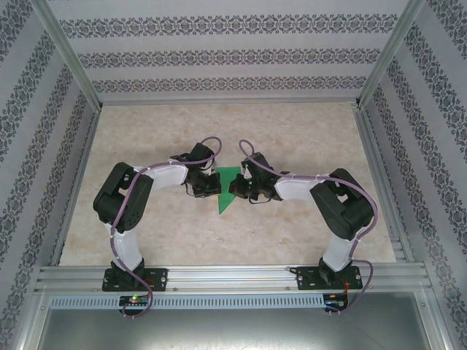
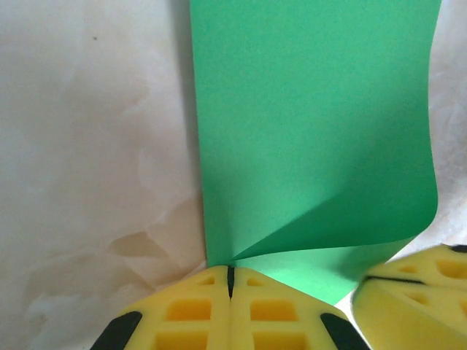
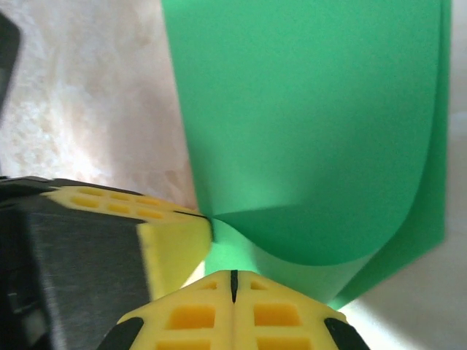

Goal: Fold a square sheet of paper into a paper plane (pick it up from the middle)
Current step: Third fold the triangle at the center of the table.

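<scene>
Clearly both arms meet over the middle of the table [image 1: 292, 138] because the square sheet of paper [image 1: 227, 198] lies there, between the two wrists. The left gripper [image 2: 230, 273] is clenched, its yellow pads nipping the sheet right where a curled flap begins; that pinch seems meant to lift one layer and roll it over the flat one beneath, making a fold. The right gripper [image 3: 233, 275] is also closed, tips against the lower green layer just beside the left one's, probably to pin that layer while the flap travels; whether it truly grasps the paper I cannot tell. A lengthwise crease is already pressed.
</scene>
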